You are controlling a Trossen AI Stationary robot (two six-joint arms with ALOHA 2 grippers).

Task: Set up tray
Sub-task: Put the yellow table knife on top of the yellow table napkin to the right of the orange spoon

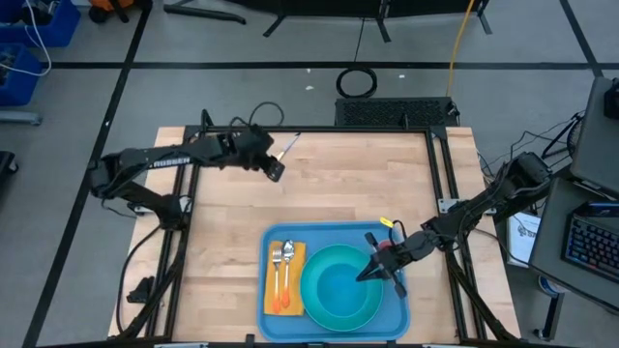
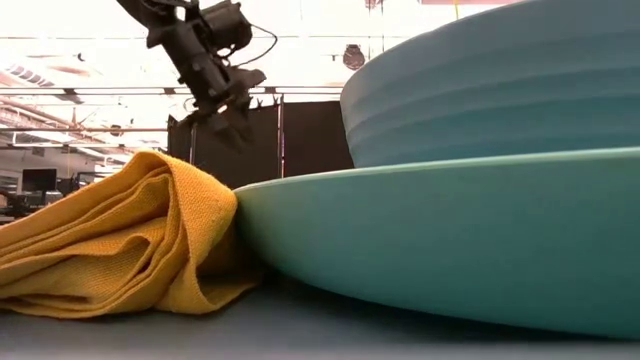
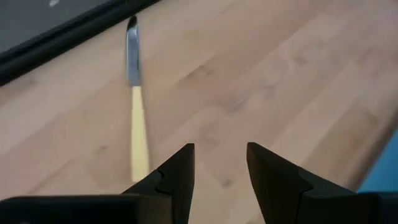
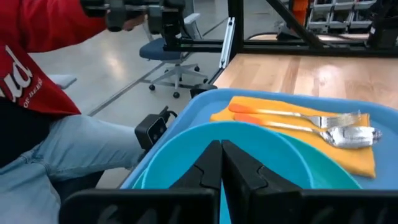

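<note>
The blue tray (image 1: 387,311) lies at the table's near edge. On it, a yellow-orange napkin (image 1: 284,278) carries a fork (image 4: 292,114) and a spoon (image 4: 311,130) with orange handles. Beside the napkin a turquoise plate (image 1: 340,285) holds a paler bowl (image 4: 180,162). My right gripper (image 1: 368,275) is shut and hangs over the plate's right rim, fingers (image 4: 208,165) pointing across the bowl. My left gripper (image 1: 275,171) is open above the bare far-left part of the table. A knife (image 3: 134,93) with a yellow handle lies flat just beyond it (image 1: 287,146). My right gripper (image 4: 221,163) is shut, with its tips over the bowl's inside near the right rim. They do not touch the plate, but I cannot tell whether they touch the bowl.
Bare wooden table top (image 1: 368,184) stretches between the knife and the tray. Black frame rails (image 1: 447,184) run along the table's sides. A seated person in a red top and jeans (image 4: 43,124) shows beyond the table's left side in the right wrist view.
</note>
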